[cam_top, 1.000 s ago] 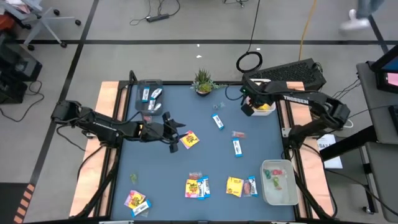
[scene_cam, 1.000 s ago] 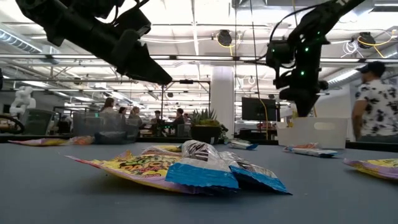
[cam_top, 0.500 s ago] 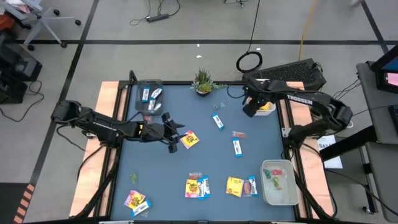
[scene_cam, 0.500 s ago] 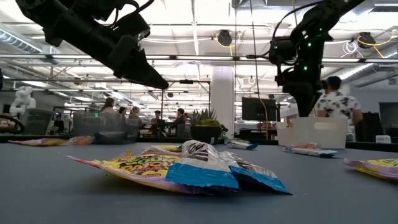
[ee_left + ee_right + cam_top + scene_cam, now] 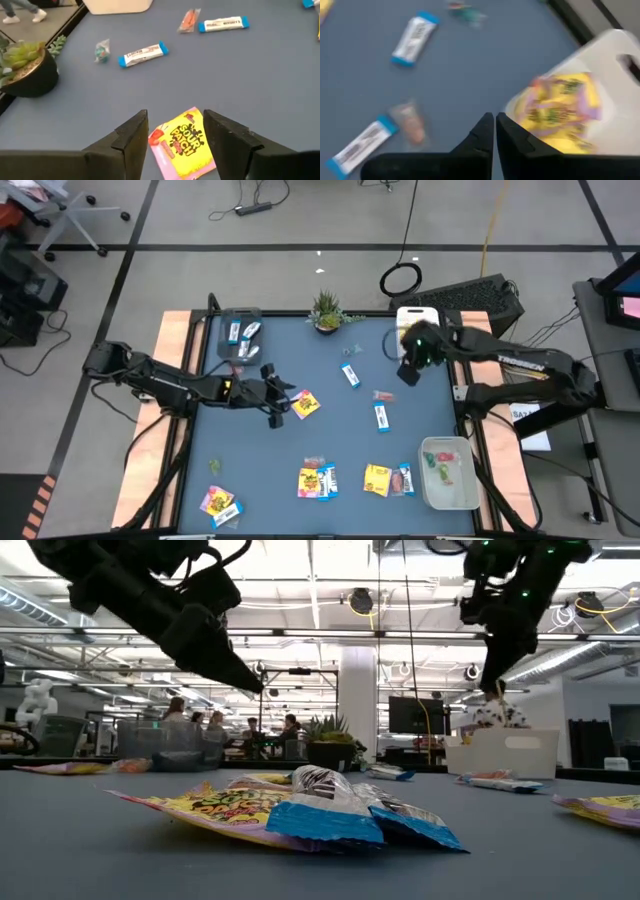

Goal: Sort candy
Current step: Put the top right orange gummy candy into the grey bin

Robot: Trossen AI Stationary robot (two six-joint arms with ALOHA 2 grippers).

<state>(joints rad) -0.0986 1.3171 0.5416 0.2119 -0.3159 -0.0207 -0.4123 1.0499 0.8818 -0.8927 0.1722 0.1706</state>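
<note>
The left tool (image 5: 172, 137) hangs well above the table (image 5: 330, 400) with its two fingers apart, straddling a yellow packet (image 5: 182, 145) that lies flat beneath them. In the high view that packet (image 5: 306, 404) sits left of the table's middle, right at the tool's tip. The fingers aren't touching it yet.

The right tool (image 5: 494, 131) is up near the far right corner, fingers pressed together and holding nothing. Just beside it a white bin (image 5: 600, 75) already has yellow packets in it.

The rest of the candy is scattered about: blue-and-white bars (image 5: 351, 375) and a small pink piece (image 5: 383, 395) in the middle, more yellow packets (image 5: 318, 480) along the near edge, a few bars in a clear bin (image 5: 240, 335) at the far left, and small pieces in another bin (image 5: 447, 472) at the near right. A potted plant (image 5: 327, 310) stands at the far edge.

My guess is the yellow packet is very light, thin and crinkly, its film rather slick. Lying flat, it gives little to bite on, so the fingers would need to press down on the table and pinch across the narrow width near the middle. It may buckle or slide away as they close. Nothing in it looks breakable, so a firm squeeze should do no harm.
</note>
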